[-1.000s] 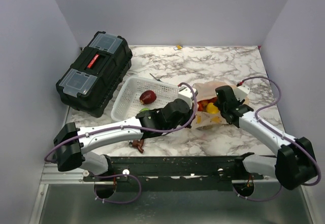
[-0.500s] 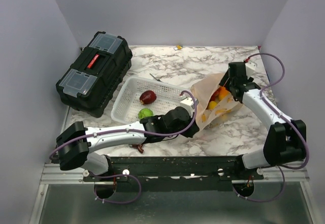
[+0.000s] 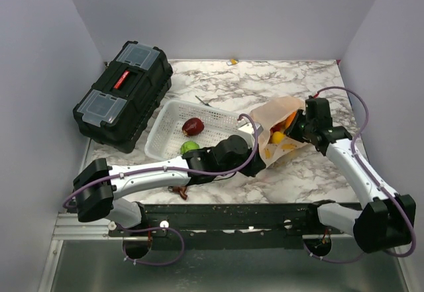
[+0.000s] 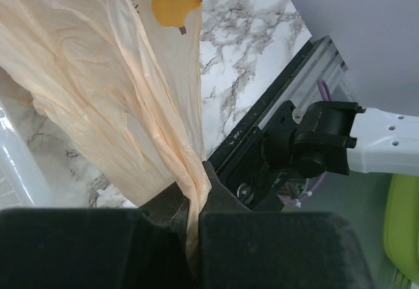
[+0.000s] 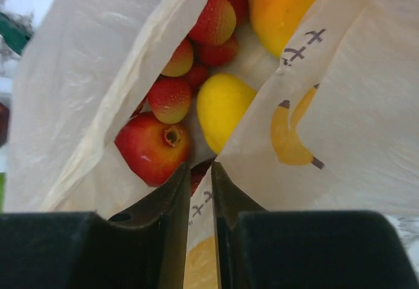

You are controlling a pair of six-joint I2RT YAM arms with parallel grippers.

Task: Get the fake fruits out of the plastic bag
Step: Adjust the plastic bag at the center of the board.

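The plastic bag (image 3: 277,128) lies on the marble table right of the white basket, with its mouth facing up. My left gripper (image 4: 195,191) is shut on a bunched fold of the plastic bag (image 4: 118,73) at its left end. At the mouth, my right gripper (image 5: 200,171) has its jaws nearly together over the opening of the plastic bag (image 5: 327,125). Fake fruits lie inside: a red one (image 5: 154,146), a yellow one (image 5: 222,105), strawberries (image 5: 216,19) and an orange one (image 5: 281,0). A red fruit (image 3: 193,126) and a green fruit (image 3: 190,147) sit in the basket.
A white perforated basket (image 3: 173,116) stands left of the bag. A black toolbox (image 3: 124,93) sits at the back left. A small brown object (image 3: 179,189) lies near the front edge under the left arm. The black rail (image 3: 232,216) runs along the near edge.
The right arm swung away to the back right and has come back down to the bag's mouth, its jaws narrowing over the bag's opening. The left gripper kept its hold on the bag.
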